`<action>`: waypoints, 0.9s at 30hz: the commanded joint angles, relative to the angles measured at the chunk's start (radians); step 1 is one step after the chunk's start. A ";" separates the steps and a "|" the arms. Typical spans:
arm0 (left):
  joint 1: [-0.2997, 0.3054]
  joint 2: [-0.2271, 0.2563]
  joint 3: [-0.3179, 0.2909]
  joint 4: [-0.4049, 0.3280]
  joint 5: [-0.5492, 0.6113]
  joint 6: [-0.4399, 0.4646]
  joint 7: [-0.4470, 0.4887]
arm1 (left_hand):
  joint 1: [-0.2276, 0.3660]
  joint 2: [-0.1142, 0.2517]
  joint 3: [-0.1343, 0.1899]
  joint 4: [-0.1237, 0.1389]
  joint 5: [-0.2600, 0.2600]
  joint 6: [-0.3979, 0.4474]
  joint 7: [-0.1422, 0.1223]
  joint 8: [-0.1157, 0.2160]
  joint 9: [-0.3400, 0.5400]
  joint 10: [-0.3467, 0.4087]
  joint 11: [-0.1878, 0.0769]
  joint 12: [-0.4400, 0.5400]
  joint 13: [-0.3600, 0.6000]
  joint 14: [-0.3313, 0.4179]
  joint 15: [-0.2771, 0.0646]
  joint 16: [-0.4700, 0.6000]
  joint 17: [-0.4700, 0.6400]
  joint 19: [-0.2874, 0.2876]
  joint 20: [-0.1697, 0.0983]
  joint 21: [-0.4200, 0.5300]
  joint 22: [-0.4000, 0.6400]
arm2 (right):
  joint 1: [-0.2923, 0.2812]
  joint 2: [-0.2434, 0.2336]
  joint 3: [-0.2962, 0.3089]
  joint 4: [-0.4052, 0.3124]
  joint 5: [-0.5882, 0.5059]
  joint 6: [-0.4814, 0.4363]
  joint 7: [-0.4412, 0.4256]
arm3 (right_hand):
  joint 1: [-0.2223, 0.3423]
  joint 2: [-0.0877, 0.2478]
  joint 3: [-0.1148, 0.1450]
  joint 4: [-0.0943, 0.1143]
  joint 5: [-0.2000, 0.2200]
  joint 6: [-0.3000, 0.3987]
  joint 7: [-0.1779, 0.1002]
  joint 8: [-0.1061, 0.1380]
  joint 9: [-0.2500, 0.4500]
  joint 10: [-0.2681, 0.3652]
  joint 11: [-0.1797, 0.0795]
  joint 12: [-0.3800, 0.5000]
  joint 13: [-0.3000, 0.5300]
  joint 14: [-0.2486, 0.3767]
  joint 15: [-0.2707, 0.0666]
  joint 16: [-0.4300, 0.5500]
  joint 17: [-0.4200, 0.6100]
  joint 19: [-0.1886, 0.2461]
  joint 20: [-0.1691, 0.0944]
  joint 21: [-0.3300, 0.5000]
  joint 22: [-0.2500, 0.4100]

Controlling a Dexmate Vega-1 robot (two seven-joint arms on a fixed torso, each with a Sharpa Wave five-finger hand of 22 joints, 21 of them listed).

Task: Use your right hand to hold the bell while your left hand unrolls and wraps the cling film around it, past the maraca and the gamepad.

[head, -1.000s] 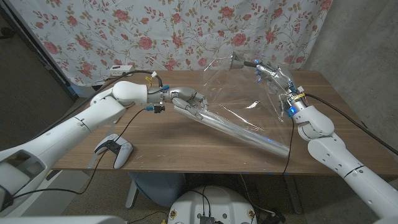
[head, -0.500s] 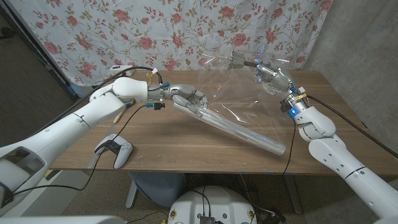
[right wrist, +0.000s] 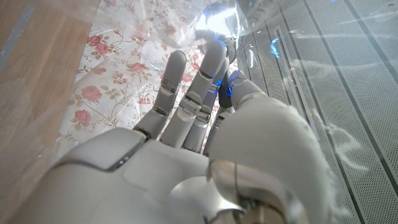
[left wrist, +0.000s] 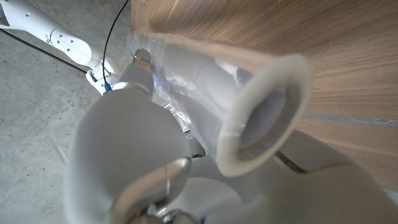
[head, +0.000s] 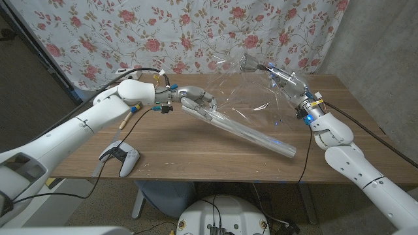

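Close to the front edge of the wooden bench [head: 196, 153], on the robot's left side, lies the white gamepad [head: 120, 156]. It has black sticks on top, and a thin black cable runs just beside it. Nothing touches it.

A bit farther in is the long roll of cling film [head: 251, 135]. It is held slanted in the air above the middle of the bench. Its far end is up by the left hand [head: 198, 106], and its near end points toward the robot's right side. The left hand holds the roll at the far end, with its fingers wrapped over the top. In the left wrist view, the open round end of the roll [left wrist: 264, 121] is very close, and the hand [left wrist: 134, 158] is around it.

A clear sheet of film [head: 251, 98] goes up from the roll toward the back right of the bench. It is thin and wrinkly, and the wood shows through it.

At the far right, the right hand [head: 288, 81] is up above the bench. It holds the bell [head: 250, 64] by its dark handle, with the bell tipped on its side. The film hangs over the bell. In the right wrist view, the fingers [right wrist: 186, 93] are curled upward with shiny film over them.

Behind the bench hangs a curtain with pink flowers [head: 163, 32].
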 commanded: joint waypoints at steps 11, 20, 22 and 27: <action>-0.034 -0.039 0.019 0.041 0.067 0.021 0.061 | 0.079 0.072 0.125 -0.008 0.011 0.017 -0.001 0.000 0.030 0.133 -0.122 -0.001 0.167 0.134 -0.153 -0.008 -0.011 0.012 0.001 0.004 0.000 | -0.005 -0.008 0.003 -0.004 0.097 -0.049 0.151 | -0.004 0.001 0.005 -0.002 0.007 0.003 0.003 -0.002 0.003 0.007 -0.004 -0.001 0.006 0.002 0.002 0.006 0.004 -0.004 -0.152 0.005 0.002; -0.065 -0.061 0.024 0.091 0.093 -0.007 0.075 | 0.081 0.069 0.125 -0.008 0.013 0.022 0.000 0.000 0.032 0.137 -0.122 -0.001 0.171 0.139 -0.152 -0.008 -0.011 0.015 -0.001 0.004 0.000 | 0.021 -0.012 -0.005 0.022 0.109 -0.071 0.213 | -0.003 0.000 0.005 -0.003 0.008 0.002 0.001 -0.002 0.005 0.005 -0.004 -0.003 0.006 0.000 0.002 0.007 0.004 -0.004 -0.151 0.005 0.002; -0.071 -0.065 0.027 0.098 0.097 -0.001 0.078 | 0.082 0.069 0.126 -0.008 0.013 0.022 0.000 -0.002 0.030 0.138 -0.123 -0.004 0.166 0.137 -0.152 -0.009 -0.011 0.016 -0.001 0.004 0.000 | 0.029 -0.009 -0.008 0.028 0.129 -0.092 0.224 | -0.003 0.000 0.005 -0.003 0.007 0.002 0.001 -0.002 0.005 0.006 -0.004 -0.002 0.007 -0.001 0.002 0.007 0.005 -0.005 -0.152 0.005 0.002; -0.090 -0.084 0.038 0.120 0.106 -0.002 0.076 | 0.081 0.069 0.126 -0.008 0.014 0.021 -0.001 -0.002 0.033 0.138 -0.125 -0.002 0.172 0.140 -0.152 -0.009 -0.012 0.017 -0.001 0.005 0.000 | 0.054 0.002 -0.018 0.053 0.157 -0.121 0.272 | -0.003 0.000 0.005 -0.003 0.007 0.002 0.001 -0.002 0.005 0.005 -0.005 -0.003 0.008 -0.002 0.002 0.006 0.004 -0.006 -0.152 0.005 0.002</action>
